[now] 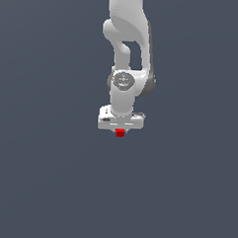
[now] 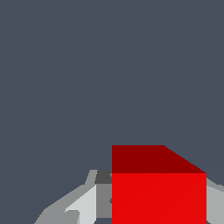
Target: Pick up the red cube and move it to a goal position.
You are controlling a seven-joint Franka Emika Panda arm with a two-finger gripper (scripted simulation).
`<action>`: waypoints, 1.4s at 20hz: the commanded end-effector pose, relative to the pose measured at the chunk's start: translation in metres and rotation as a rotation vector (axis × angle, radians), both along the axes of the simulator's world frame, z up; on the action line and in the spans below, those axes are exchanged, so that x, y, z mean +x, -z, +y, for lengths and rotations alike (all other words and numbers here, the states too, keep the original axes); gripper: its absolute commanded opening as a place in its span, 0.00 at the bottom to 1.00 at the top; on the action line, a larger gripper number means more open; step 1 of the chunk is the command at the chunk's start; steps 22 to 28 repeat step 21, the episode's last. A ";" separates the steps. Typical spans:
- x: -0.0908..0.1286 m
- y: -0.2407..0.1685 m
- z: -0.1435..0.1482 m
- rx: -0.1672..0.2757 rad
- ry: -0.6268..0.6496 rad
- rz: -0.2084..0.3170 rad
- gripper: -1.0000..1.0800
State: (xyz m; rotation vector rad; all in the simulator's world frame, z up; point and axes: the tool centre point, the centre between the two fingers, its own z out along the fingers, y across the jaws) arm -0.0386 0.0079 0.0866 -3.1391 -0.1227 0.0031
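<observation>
In the wrist view the cube [image 2: 158,192] fills the near foreground, bright red on its lit face and darker on the adjoining one, with grey fingers [image 2: 85,203] pressed against its sides. The gripper [image 1: 120,131] is closed on the cube, narrowed to its width. In the exterior view the cube [image 1: 120,133] sits directly under the white gripper body, only its lower part showing. Beyond it lies the plain dark grey bench [image 1: 48,186].
</observation>
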 end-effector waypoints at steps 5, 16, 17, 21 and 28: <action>0.001 -0.062 -0.003 0.000 0.000 -0.001 0.00; 0.003 -0.128 -0.007 0.000 0.000 -0.002 0.00; 0.004 -0.130 -0.007 0.000 0.000 -0.002 0.00; 0.004 -0.134 -0.007 0.000 0.000 -0.002 0.00; 0.004 -0.134 -0.007 0.000 0.000 -0.002 0.00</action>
